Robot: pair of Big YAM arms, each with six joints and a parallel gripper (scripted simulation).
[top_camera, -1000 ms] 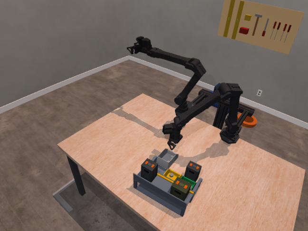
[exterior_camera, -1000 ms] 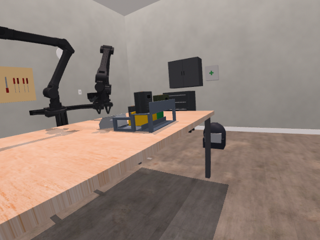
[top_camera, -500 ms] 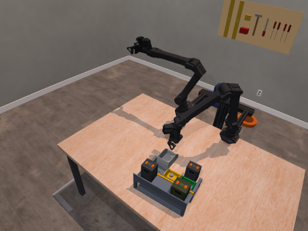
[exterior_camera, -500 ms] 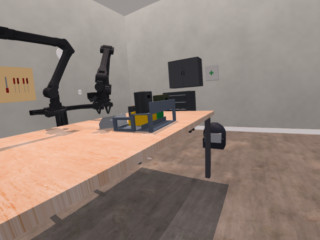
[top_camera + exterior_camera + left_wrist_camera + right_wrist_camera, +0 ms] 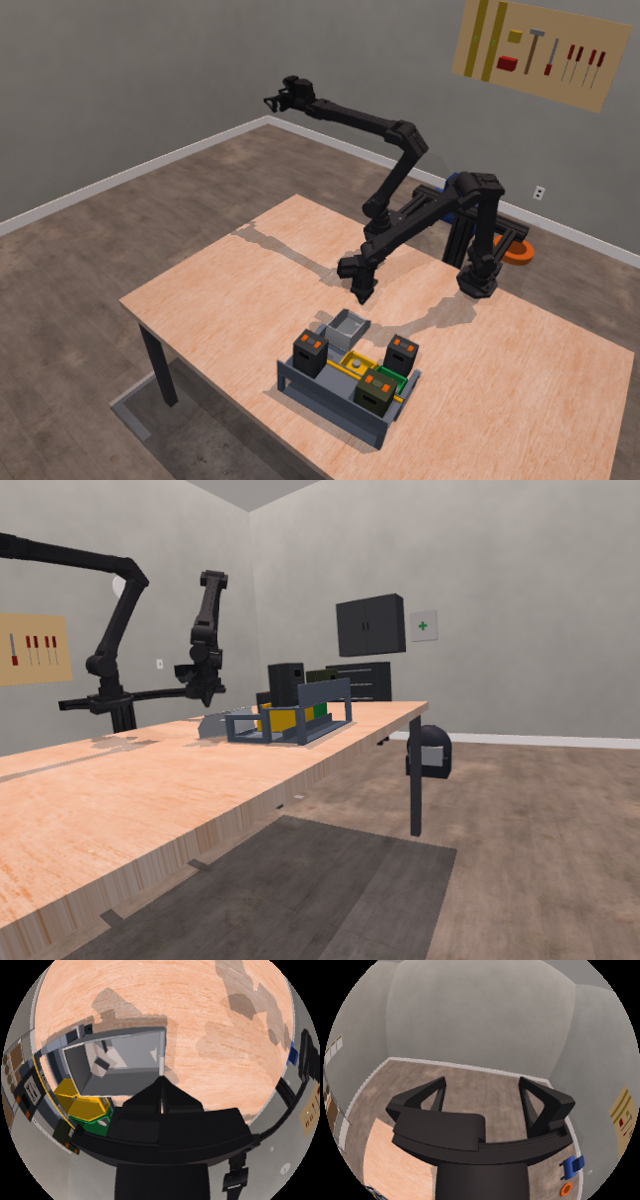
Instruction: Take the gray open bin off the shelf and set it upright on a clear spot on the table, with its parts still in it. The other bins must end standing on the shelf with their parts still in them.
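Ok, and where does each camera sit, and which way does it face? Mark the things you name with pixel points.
Top: high up, looking steeply down across the table (image 5: 206, 288) (image 5: 155, 800) (image 5: 199, 990) (image 5: 395, 1158); both arms show.
Exterior: low beside the table, looking along its top; both arms, the right cut off.
Left wrist: on the left arm, facing down past its shut left tool (image 5: 362, 299) (image 5: 207, 704) (image 5: 161, 1079).
Right wrist: on the right arm, facing a wall (image 5: 484, 1020) past its open right tool (image 5: 270, 103) (image 5: 482, 1079).
Top and left wrist share the gray bin (image 5: 347, 326) (image 5: 222, 727) (image 5: 134, 1049).

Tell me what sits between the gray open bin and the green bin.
The yellow bin sits between them, as the top view shows.
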